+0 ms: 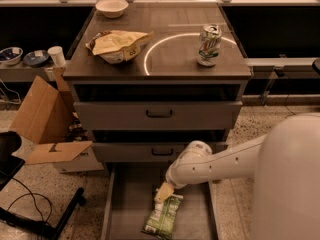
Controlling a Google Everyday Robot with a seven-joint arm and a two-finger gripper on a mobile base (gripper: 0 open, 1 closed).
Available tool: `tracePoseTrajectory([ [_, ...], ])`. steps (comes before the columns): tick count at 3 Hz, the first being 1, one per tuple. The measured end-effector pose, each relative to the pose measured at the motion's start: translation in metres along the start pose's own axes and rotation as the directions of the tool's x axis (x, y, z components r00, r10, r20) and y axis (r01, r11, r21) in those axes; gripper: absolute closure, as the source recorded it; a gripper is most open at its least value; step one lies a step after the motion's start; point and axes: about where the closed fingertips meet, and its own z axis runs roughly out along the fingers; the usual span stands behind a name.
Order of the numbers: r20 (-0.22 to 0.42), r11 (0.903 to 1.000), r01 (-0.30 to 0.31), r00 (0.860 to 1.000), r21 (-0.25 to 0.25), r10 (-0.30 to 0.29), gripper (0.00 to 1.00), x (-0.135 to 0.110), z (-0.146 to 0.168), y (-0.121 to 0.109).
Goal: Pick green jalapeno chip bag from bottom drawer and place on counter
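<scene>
The green jalapeno chip bag (162, 215) lies flat on the grey floor of the open bottom drawer (125, 204), near its front. My white arm reaches in from the right, and my gripper (163, 193) hangs over the drawer with its tan fingers at the bag's top edge. The counter (170, 34) is the dark cabinet top above, marked with a thin bright ring (150, 54).
A tan-yellow bag (119, 44), a soda can (209, 45) and a white bowl (112, 6) stand on the counter. Two shallower drawers with black handles (159, 114) sit above the open one. A cardboard box (47, 116) stands on the floor at left.
</scene>
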Motion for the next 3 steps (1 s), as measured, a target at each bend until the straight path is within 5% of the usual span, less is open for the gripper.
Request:
tracePoseTrajectory([
  [1, 0.061, 0.9969, -0.079, 0.995, -0.002, 0.079, 0.00, -0.005, 0.048, -0.013],
  [2, 0.056, 0.9937, -0.112, 0.992, -0.006, 0.112, 0.00, -0.001, 0.061, -0.010],
  [3, 0.047, 0.9952, -0.095, 0.994, -0.023, 0.096, 0.00, -0.003, 0.071, -0.002],
])
